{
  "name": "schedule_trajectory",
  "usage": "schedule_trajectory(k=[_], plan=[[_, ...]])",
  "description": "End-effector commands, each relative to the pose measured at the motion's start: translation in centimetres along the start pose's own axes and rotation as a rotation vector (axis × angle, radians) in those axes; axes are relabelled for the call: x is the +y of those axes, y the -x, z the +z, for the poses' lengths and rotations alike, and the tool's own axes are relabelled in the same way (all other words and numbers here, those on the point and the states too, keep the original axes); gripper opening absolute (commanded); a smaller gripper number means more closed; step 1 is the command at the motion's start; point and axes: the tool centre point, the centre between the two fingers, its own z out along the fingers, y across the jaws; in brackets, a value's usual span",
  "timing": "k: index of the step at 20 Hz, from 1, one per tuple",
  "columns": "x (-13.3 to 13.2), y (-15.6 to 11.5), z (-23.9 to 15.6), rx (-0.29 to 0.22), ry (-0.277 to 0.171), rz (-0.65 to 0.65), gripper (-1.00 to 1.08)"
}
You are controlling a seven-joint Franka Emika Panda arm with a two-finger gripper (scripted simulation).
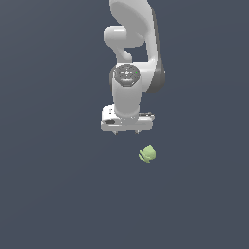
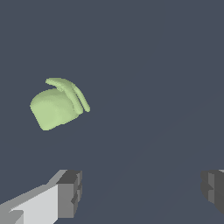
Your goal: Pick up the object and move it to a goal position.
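A fat, round white arm (image 1: 130, 58) with a dark stripe is seen. Grey pads are seen on the white gripper (image 1: 126, 132).

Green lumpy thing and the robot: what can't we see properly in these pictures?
- Green object: its underside is hidden in both views; the exterior view shows it too small for detail.
- End effector: the wrist view's edge cuts off its fingers.
- Arm: its base is beyond the exterior view's top edge.
- Goal position: no marker appears in either view.

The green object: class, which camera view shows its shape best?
The wrist view: the green object fills only a small part of the frame but looks larger there, showing a blocky body with curved strips. In the exterior view it is a tiny lump below the open tool.
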Motion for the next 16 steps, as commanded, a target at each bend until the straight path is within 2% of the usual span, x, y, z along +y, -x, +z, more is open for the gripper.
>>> schedule_trajectory(k=[1,16], plan=[[0.0,0.0,0.0,0.000,0.000,0.000,1.00],[0.3,0.5,1.6,-0.020,0.013,-0.045,1.00]])
